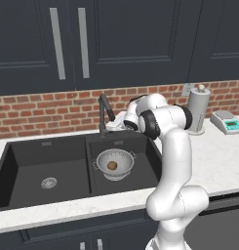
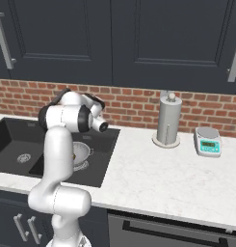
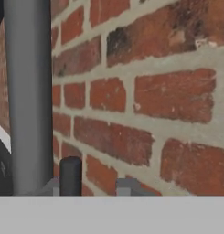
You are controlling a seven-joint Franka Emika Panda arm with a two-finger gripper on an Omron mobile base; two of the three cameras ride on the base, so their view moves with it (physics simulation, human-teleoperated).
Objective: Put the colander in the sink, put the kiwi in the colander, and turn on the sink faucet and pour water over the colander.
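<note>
The black double-basin sink (image 1: pixel 23 171) holds the silvery colander (image 1: pixel 122 158) in its right basin, and the brown kiwi (image 1: pixel 111 165) lies inside the bowl. Part of the colander (image 2: pixel 83 153) peeks out behind my arm in the right base view. The dark sink faucet (image 1: pixel 104 111) stands behind the basin divider. My gripper (image 1: pixel 114 127) is low at the faucet's right side, close to its base. In the hand view the faucet's grey stem (image 3: pixel 29 91) runs upright at the left, with the dark handle lever just to its right. The jaw gap is unclear.
A brick wall (image 3: pixel 154 91) stands close behind the faucet. To the right, on the white counter (image 2: pixel 153 173), are a paper-towel holder (image 1: pixel 198 110) and a small scale (image 1: pixel 227 122). Dark cabinets hang overhead. The left basin has a silver drain (image 1: pixel 49 183).
</note>
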